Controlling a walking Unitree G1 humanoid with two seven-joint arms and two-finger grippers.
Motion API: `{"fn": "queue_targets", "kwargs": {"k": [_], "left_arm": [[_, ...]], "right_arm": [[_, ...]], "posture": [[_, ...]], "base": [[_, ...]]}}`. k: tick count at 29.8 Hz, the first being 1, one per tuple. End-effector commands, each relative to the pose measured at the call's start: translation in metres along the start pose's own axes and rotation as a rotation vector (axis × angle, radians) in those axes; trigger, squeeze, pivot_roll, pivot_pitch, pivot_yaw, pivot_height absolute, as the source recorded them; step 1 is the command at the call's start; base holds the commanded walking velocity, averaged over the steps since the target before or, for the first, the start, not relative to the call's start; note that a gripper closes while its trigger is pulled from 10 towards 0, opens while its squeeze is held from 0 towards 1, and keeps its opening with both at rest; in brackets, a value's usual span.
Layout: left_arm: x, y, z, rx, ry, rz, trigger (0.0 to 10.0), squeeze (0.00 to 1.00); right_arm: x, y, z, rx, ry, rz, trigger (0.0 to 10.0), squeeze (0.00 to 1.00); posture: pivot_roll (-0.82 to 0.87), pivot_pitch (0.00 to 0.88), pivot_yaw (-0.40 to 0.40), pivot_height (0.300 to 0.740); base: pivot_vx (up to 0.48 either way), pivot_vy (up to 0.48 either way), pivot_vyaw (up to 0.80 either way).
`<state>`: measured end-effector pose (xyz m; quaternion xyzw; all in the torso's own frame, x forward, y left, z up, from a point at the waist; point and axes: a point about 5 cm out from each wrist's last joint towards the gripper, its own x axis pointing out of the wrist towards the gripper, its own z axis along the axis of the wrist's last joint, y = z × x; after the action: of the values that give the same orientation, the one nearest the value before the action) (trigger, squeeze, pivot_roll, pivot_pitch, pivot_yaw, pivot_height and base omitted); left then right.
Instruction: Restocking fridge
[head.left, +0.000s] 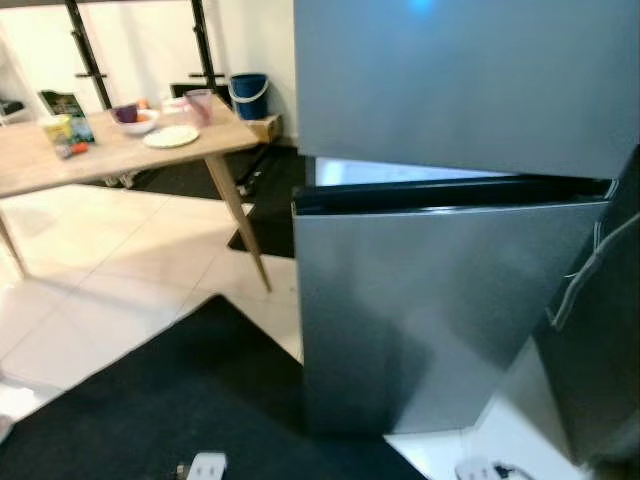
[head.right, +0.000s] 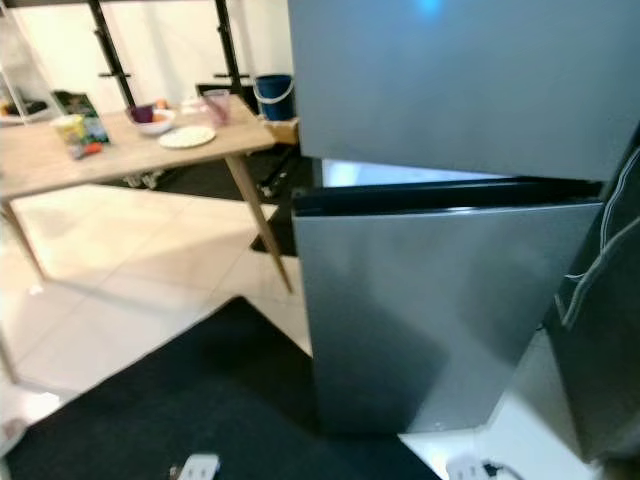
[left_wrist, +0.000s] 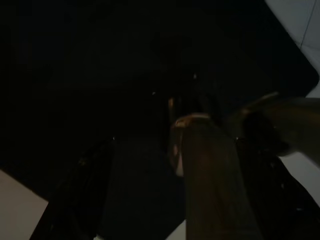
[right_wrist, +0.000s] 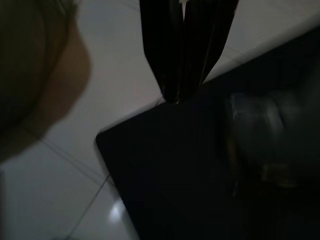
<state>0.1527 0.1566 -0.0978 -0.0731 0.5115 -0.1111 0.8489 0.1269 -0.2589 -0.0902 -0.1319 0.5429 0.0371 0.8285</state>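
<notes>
The silver fridge (head.left: 450, 250) stands on the black mat (head.left: 190, 400), its lower door ajar. The right gripper (right_wrist: 181, 95) hangs above the mat's edge, fingers pressed together. The left gripper (left_wrist: 165, 200) hangs in darkness; its state is unclear.

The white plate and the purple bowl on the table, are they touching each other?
Apart. In the left eye view, bare tabletop shows between the white plate and the purple bowl.

No legible text, label, brand or number on anything here.
</notes>
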Motion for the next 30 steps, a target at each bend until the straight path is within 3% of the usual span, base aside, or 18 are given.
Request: {"fn": "queue_targets", "kwargs": {"k": [1, 22, 30], "left_arm": [[-0.001, 0.002, -0.006, 0.001, 0.019, 0.005, 10.0, 0.00], [-0.001, 0.001, -0.009, 0.008, 0.028, 0.001, 10.0, 0.00], [-0.001, 0.001, -0.009, 0.012, 0.027, -0.001, 10.0, 0.00]], "right_arm": [[0.001, 0.000, 0.006, 0.014, -0.032, -0.015, 10.0, 0.00], [0.001, -0.005, 0.018, -0.002, -0.073, -0.033, 10.0, 0.00], [0.001, -0.005, 0.041, 0.059, -0.193, -0.011, 10.0, 0.00]], "posture": [[-0.16, 0.010, 0.040, 0.740], [-0.16, 0.015, 0.039, 0.740], [-0.16, 0.015, 0.039, 0.740]], "base": [[0.000, 0.000, 0.00], [0.000, 0.000, 0.00], [0.267, 0.000, 0.00]]}}
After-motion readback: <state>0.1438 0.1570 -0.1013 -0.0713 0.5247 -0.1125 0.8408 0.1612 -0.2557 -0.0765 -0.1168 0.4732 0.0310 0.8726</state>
